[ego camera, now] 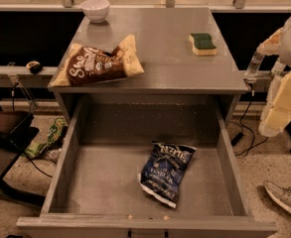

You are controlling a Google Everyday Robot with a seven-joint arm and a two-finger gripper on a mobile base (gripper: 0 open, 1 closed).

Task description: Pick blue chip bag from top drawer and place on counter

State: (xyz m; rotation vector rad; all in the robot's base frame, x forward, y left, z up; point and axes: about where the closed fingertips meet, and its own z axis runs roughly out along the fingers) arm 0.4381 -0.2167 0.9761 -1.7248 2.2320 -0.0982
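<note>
The pincer hangs right of the drawer — wide open. We should pinch the blue bag inside the drawer at its crinkled middle.

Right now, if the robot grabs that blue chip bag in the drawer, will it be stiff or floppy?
Probably floppy and light: the blue chip bag looks crinkled and puffy, so it may sag or crackle. Its glossy film could slip. The jaws hang off right of the counter, away from it.
</note>
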